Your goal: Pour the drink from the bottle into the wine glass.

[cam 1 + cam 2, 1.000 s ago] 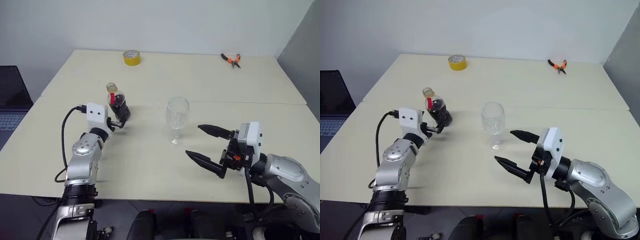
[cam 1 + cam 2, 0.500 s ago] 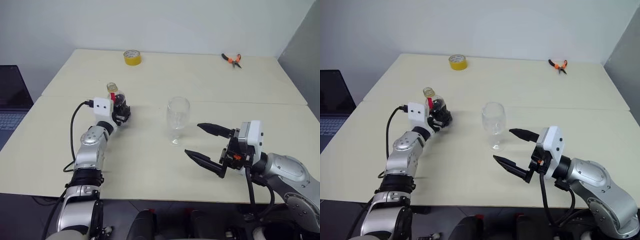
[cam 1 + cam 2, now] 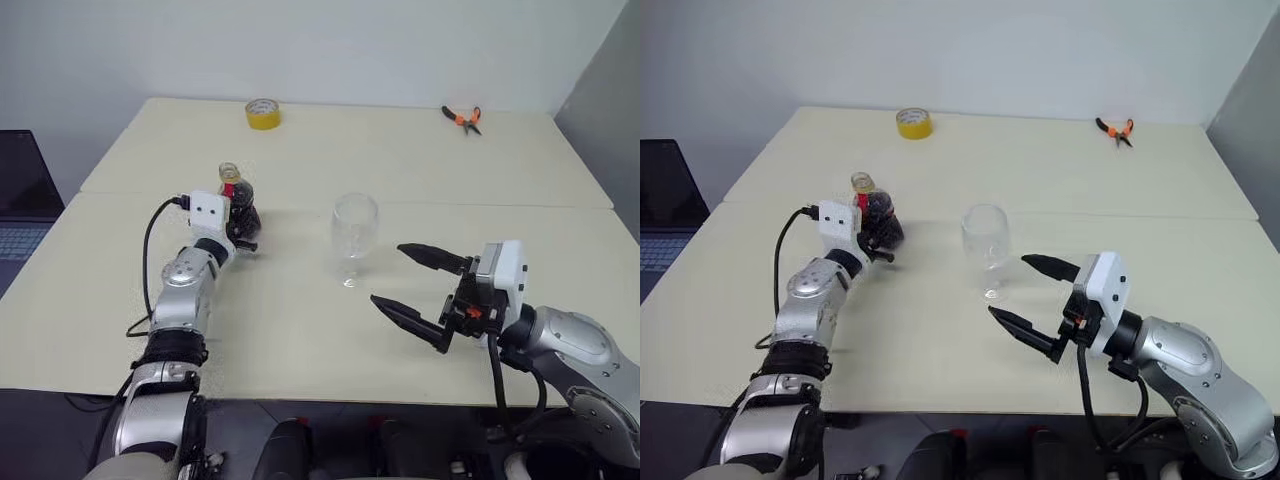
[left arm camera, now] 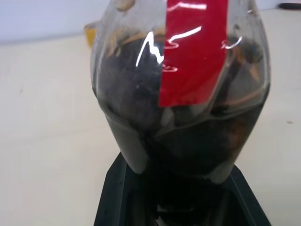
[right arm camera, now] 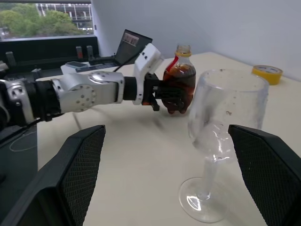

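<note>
The bottle (image 3: 241,203) is small and clear, with a red strip at the neck, a yellow top and dark brown drink (image 4: 188,141) inside. It stands upright on the left of the table. My left gripper (image 3: 243,228) reaches level from the near side and is shut on the bottle's lower body; the right wrist view shows its black fingers (image 5: 162,96) clamped on it. The wine glass (image 3: 355,232) stands empty at the table's middle, to the right of the bottle. My right gripper (image 3: 388,274) is open, just right of and nearer than the glass, apart from it.
A yellow tape roll (image 3: 263,114) lies at the far side of the table (image 3: 300,330), and orange-handled pliers (image 3: 462,119) at the far right. A dark laptop (image 3: 20,200) sits beyond the table's left edge. A seam runs across the table behind the glass.
My left gripper has pushed slightly forward and closed its fingers on the bottle. The right arm and the wine glass have stayed put.
</note>
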